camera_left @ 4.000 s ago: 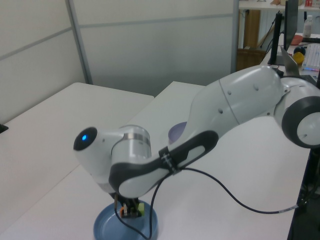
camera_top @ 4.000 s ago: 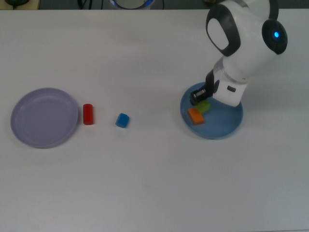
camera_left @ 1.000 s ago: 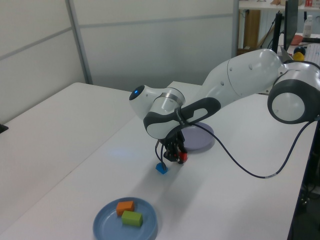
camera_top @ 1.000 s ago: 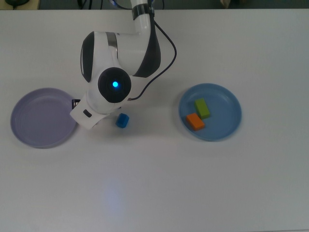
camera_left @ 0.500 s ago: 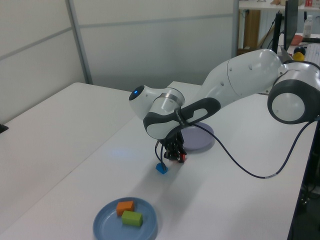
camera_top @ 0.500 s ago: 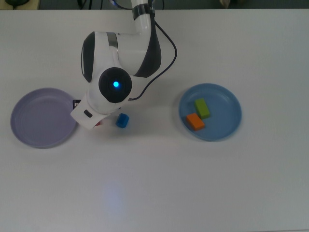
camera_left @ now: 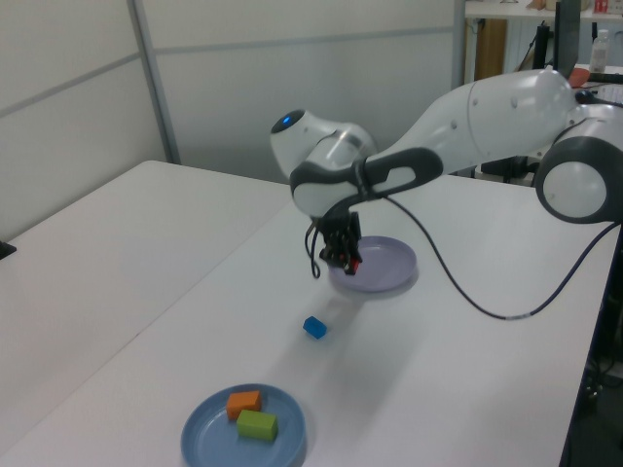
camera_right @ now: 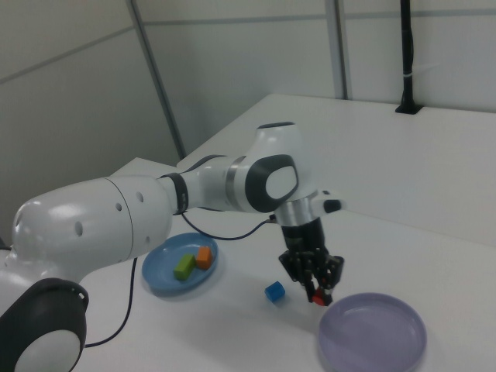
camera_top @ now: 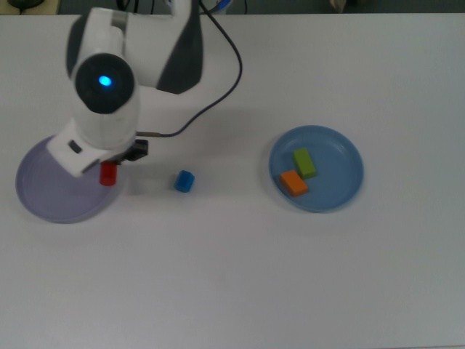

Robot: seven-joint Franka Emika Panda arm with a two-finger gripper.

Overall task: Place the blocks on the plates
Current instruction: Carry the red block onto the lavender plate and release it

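Here the gripper (camera_right: pixel 318 288) is clenched on the red cylinder (camera_top: pixel 108 174), lifted over the near rim of the lavender plate (camera_top: pixel 51 196) at the top view's left; the arm hides the plate's upper edge. The blue piece (camera_top: pixel 184 181) lies mid-table. The green bar (camera_top: pixel 304 162) and orange block (camera_top: pixel 294 182) rest on the blue plate (camera_top: pixel 338 189), centre-right.

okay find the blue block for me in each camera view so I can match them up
Top view: blue block on the bare table, centre-left.
Left view: blue block on the table, centre.
Right view: blue block on the table, lower middle.
Shared landmark: it lies between the lavender plate and the blue plate.
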